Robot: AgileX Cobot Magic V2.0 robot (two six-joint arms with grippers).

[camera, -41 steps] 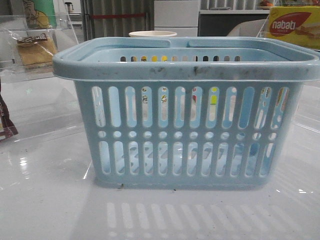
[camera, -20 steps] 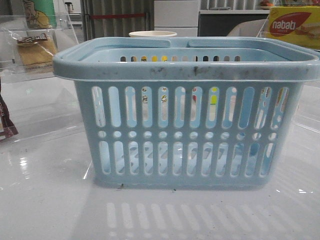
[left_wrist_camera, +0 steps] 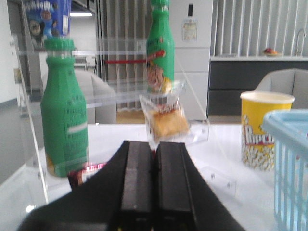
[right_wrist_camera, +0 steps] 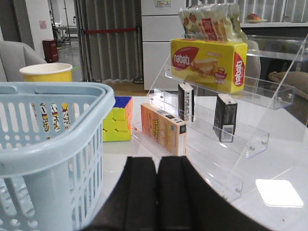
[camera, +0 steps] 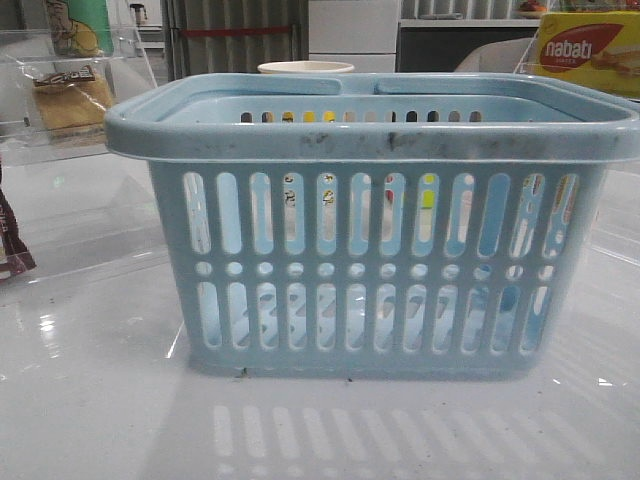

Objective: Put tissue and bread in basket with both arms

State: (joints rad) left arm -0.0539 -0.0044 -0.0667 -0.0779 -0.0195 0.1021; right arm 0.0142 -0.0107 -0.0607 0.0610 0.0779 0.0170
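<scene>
Both arms are waiting with fingers pressed together, empty: left gripper [left_wrist_camera: 155, 192] facing the shelved bread [left_wrist_camera: 167, 122], right gripper [right_wrist_camera: 158, 192] facing the tissue [right_wrist_camera: 224, 117], the basket [camera: 370, 140] sitting centred on the desk [camera: 100, 400] within both arms' reach.

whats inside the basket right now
Nothing can be made out inside the basket: through the slots only its light blue far wall and bits of color from things behind it show. The floor is hidden by the near wall, so something flat lying there cannot be ruled out.
</scene>
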